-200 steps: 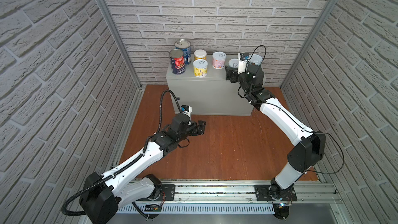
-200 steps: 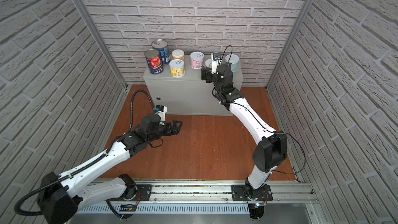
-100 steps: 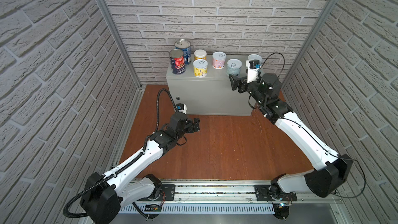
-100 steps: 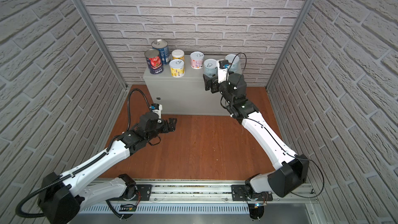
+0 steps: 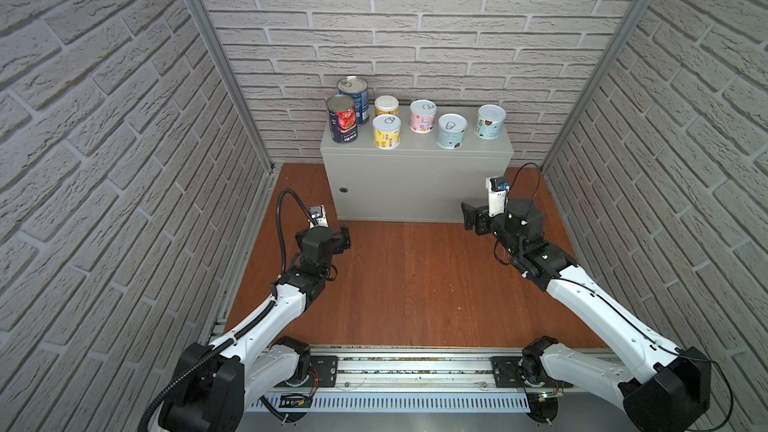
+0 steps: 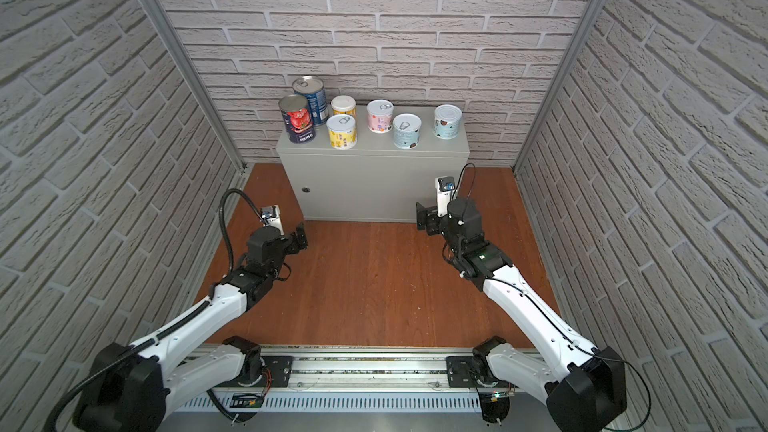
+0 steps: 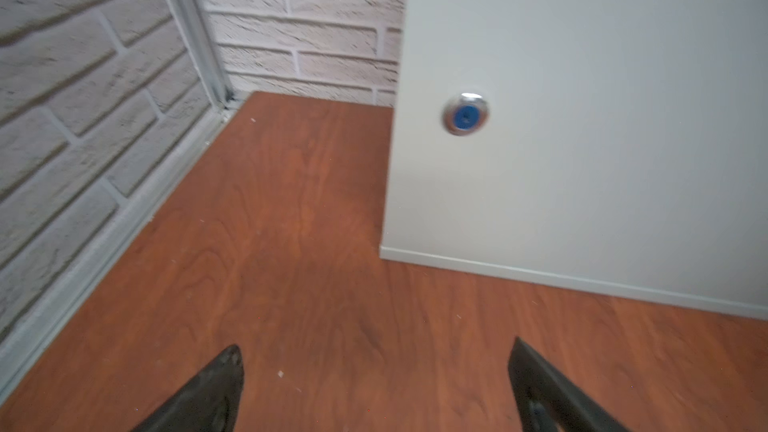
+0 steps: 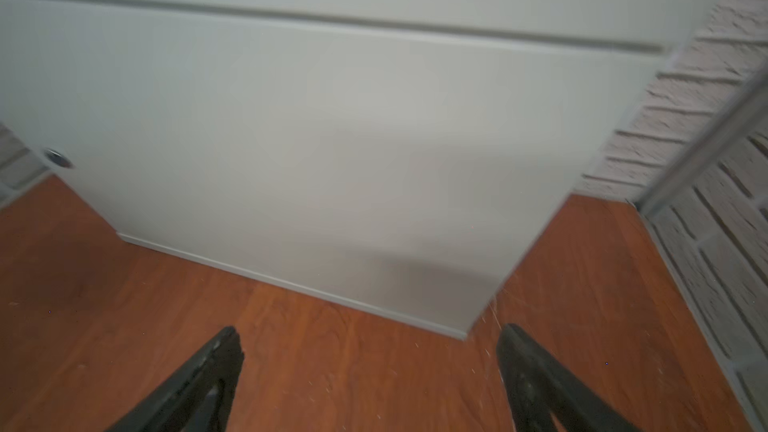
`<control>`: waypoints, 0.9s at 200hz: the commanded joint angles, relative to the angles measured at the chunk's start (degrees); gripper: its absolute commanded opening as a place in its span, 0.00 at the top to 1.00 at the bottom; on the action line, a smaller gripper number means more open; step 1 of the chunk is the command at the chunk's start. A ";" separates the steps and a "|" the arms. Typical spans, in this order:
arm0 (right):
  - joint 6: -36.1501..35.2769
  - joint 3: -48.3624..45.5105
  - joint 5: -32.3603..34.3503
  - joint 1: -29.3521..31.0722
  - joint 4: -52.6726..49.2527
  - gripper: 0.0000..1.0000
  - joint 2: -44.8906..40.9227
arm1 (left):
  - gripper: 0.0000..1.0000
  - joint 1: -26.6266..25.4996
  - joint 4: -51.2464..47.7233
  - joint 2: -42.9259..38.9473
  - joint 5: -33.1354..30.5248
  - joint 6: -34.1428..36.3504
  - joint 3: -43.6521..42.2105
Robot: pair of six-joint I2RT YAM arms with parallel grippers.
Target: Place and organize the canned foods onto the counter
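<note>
Several cans stand upright on the light-grey counter (image 5: 415, 184) in both top views: a tall blue can (image 5: 355, 97), a tall tomato can (image 5: 343, 120), two yellow cans (image 5: 386, 131), a pink can (image 5: 423, 116) and two pale blue cans (image 5: 451, 130) (image 5: 491, 121). My left gripper (image 5: 344, 236) is open and empty, low over the floor by the counter's front left corner. My right gripper (image 5: 469, 216) is also open and empty, in front of the counter's right end. The wrist views show each gripper's jaws wide apart, left (image 7: 376, 367) and right (image 8: 370, 351), over bare floor.
Reddish-brown wooden floor (image 5: 415, 284) lies between the arms. Brick walls close in on three sides, with metal corner posts (image 5: 232, 76). A round lock (image 7: 465, 114) sits on the counter's front. A metal rail (image 5: 415, 367) runs along the near edge.
My right gripper has left the pale blue can on the counter and dropped back down in front of the counter's right end. My left gripper has drawn back and to the left.
</note>
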 commanded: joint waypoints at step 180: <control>1.92 -24.22 29.74 -10.46 36.37 0.01 10.33 | 0.02 18.48 27.86 27.04 2.72 12.20 0.04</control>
